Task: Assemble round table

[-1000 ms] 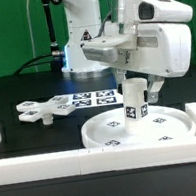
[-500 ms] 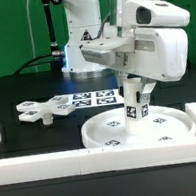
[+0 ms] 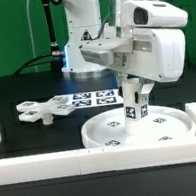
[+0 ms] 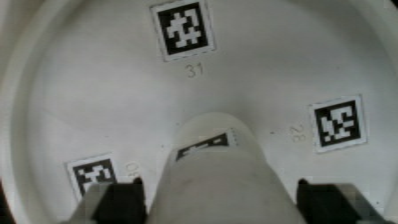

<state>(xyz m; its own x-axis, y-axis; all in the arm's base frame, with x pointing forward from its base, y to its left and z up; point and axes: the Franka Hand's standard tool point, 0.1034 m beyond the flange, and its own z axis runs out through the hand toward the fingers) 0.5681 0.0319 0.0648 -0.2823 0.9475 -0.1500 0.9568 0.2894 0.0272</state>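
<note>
Jaws clamped the short thick white plastic cylinder leg [image 3: 135, 103], standing on the large rimmed white round disc [image 3: 103, 132]. Judged light, rigid, slick; best held across its upper sides

You see a white disc [image 3: 97, 134] dotted with square black-and-white tags. In the wrist view one tag [image 4: 187, 28] has a small grey number printed beneath it. The leg [image 3: 135, 103] is white too, carrying the same black-and-white squares on its side. The cross-shaped foot [image 3: 44, 110] is white with tags on its arms. The marker board [image 3: 94, 98] is white under a row of black-framed tags. Your table [image 3: 19, 92] is black, the rails [image 3: 95, 163] plain white, the backdrop [image 3: 2, 39] green. The arm [image 3: 165, 46] is white and pale grey, and the fingers [image 4: 118, 200] look black.
</note>
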